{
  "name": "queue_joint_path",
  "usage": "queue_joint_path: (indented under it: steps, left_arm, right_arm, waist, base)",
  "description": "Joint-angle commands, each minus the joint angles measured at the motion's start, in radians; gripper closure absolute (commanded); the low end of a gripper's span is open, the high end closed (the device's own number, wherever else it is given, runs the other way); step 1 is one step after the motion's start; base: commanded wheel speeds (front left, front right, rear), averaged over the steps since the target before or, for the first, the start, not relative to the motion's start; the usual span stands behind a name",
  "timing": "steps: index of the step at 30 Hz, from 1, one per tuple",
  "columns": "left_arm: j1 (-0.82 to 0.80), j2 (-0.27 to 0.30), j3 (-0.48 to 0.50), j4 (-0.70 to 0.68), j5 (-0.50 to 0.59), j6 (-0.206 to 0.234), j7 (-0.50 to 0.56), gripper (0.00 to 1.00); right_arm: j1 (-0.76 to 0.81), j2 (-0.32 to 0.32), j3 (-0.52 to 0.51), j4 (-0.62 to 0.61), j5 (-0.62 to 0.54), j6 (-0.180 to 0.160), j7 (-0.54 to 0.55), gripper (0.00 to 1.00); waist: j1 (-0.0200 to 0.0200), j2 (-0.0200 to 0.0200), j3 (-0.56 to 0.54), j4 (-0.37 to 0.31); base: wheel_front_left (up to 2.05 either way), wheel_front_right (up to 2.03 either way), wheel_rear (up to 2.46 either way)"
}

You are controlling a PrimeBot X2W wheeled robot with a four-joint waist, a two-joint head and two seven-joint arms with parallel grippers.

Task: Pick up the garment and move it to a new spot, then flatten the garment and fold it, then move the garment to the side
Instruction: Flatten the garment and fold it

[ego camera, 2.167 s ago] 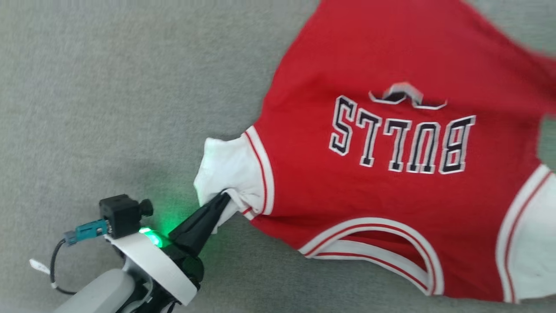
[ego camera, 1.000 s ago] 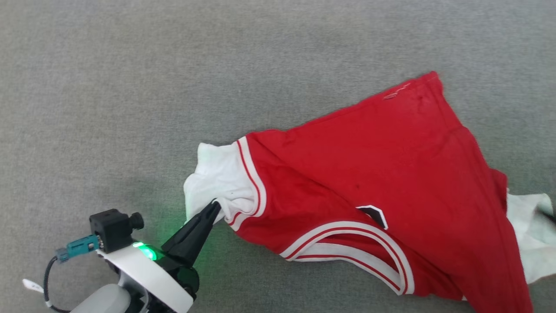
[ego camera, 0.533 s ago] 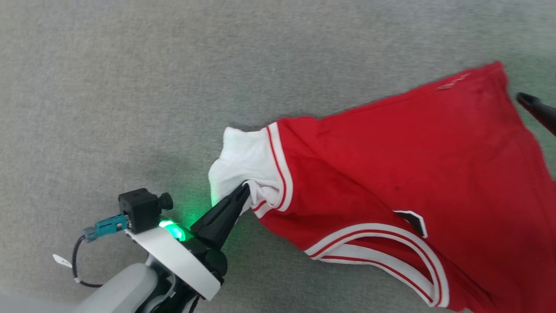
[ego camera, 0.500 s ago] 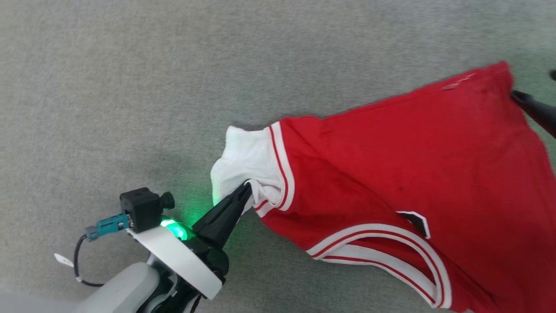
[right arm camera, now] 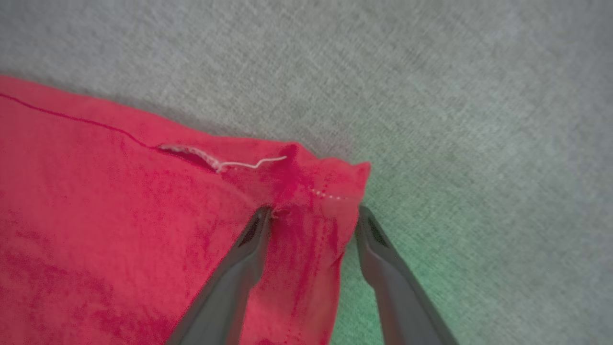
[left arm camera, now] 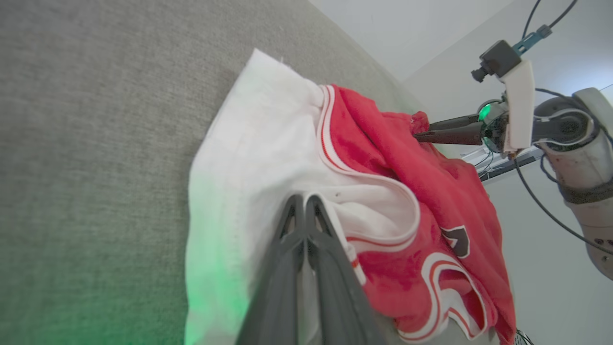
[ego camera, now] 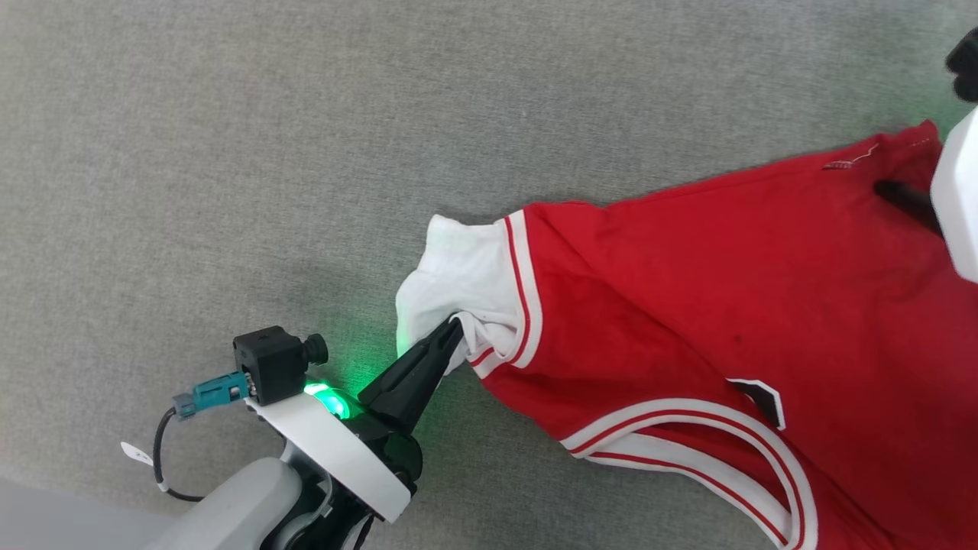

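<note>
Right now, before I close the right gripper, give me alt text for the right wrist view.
The right gripper, jaws open, straddles a red corner of the garment, which lies on a grey fabric surface. A loose white thread trails along the garment's edge.

The grey desk (ego camera: 229, 114) lies bare from 8 o'clock round to 1 o'clock in the head view, leaving open room to pass. The garment (ego camera: 688, 305) covers 2 to 5 o'clock. The left gripper (ego camera: 451, 332), jaws pinched on the white sleeve, blocks 7 o'clock, and the right gripper (ego camera: 894, 195), jaws apart, straddles the hem corner at 2 o'clock.
</note>
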Motion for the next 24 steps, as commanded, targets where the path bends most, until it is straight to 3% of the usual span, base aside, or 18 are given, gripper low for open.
queue_joint_path:
  steps: [1, 9, 15, 20, 24]
  left_arm:
    - [0.007, -0.002, 0.001, 0.008, 0.001, 0.003, 0.0, 1.0]
    - [-0.019, 0.033, 0.013, 0.02, 0.012, 0.003, 0.0, 1.0]
    - [-0.083, 0.084, 0.026, 0.029, 0.036, 0.003, 0.0, 1.0]
    - [-0.255, 0.134, -0.008, 0.033, -0.013, 0.003, 0.002, 1.0]
    - [-0.456, 0.154, 0.006, 0.013, -0.133, 0.003, 0.026, 1.0]
  right_arm:
    - [0.067, 0.01, 0.054, 0.044, 0.007, 0.001, 0.025, 1.0]
    - [-0.021, 0.059, 0.032, 0.066, 0.035, 0.001, -0.146, 1.0]
    - [-0.095, 0.107, -0.051, 0.14, 0.033, 0.0, -0.34, 1.0]
    - [-0.211, 0.162, -0.151, 0.254, 0.006, 0.0, -0.511, 1.0]
    - [-0.335, 0.199, -0.206, 0.35, -0.053, 0.0, -0.609, 1.0]
  waist:
    - [0.0, -0.0001, -0.004, -0.005]
    - [0.0, -0.0001, -0.054, -0.042]
    - [0.0, -0.0001, -0.102, -0.081]
    - [0.0, -0.0001, -0.099, -0.122]
    - [0.0, -0.0001, -0.06, -0.152]
  base:
    - [0.0, 0.0, 0.0]
    - [0.0, 0.0, 0.0]
    - [0.0, 0.0, 0.0]
    - [0.0, 0.0, 0.0]
    - [0.0, 0.0, 0.0]
